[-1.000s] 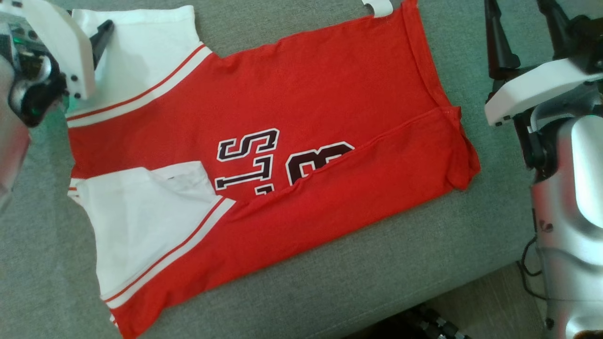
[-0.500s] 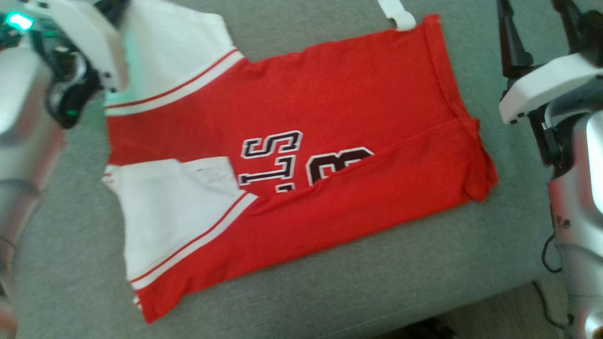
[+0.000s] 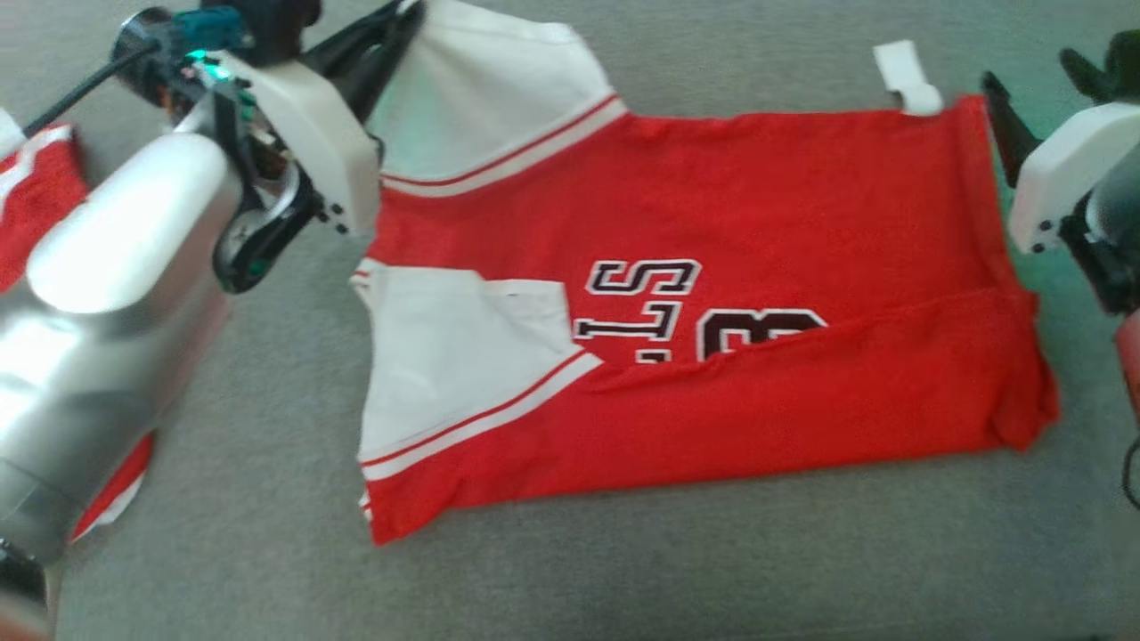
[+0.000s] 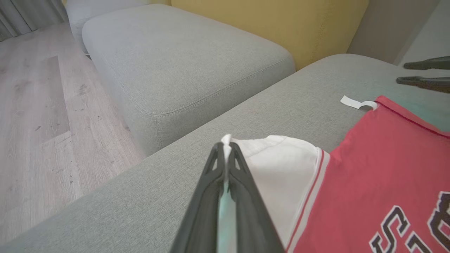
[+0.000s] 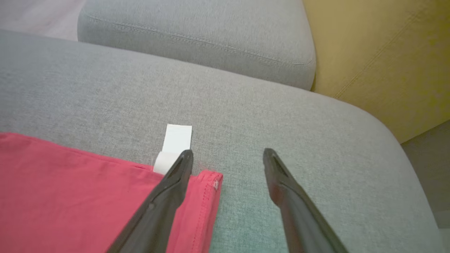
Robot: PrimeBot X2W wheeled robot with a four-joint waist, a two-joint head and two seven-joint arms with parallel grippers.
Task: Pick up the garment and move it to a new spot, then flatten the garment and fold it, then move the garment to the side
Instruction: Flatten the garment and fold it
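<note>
A red jersey (image 3: pixel 757 205) with white sleeves and dark lettering lies spread on the grey sofa seat (image 3: pixel 623 570), its near long edge folded over the print. My left gripper (image 3: pixel 405 18) is shut on the outer corner of the far white sleeve (image 3: pixel 485 98). In the left wrist view the fingertips (image 4: pixel 225 149) pinch that sleeve (image 4: pixel 277 165) at its tip. My right gripper (image 5: pixel 227 154) stands open just above the jersey's far hem corner (image 5: pixel 207 182). Its left finger is over the cloth beside the white tag (image 5: pixel 177 138); its right finger is over bare cushion.
Another red and white garment (image 3: pixel 36 187) lies at the left, partly behind my left arm. Beyond the seat stand a grey ottoman (image 4: pixel 175 59) and a yellow cushion (image 5: pixel 379 52). Wooden floor (image 4: pixel 35 105) lies past the sofa's edge.
The head camera has moved, so the whole picture has shifted right and the jersey looks more level. My left gripper stays at the far white sleeve and my right gripper has come down to the hem corner.
</note>
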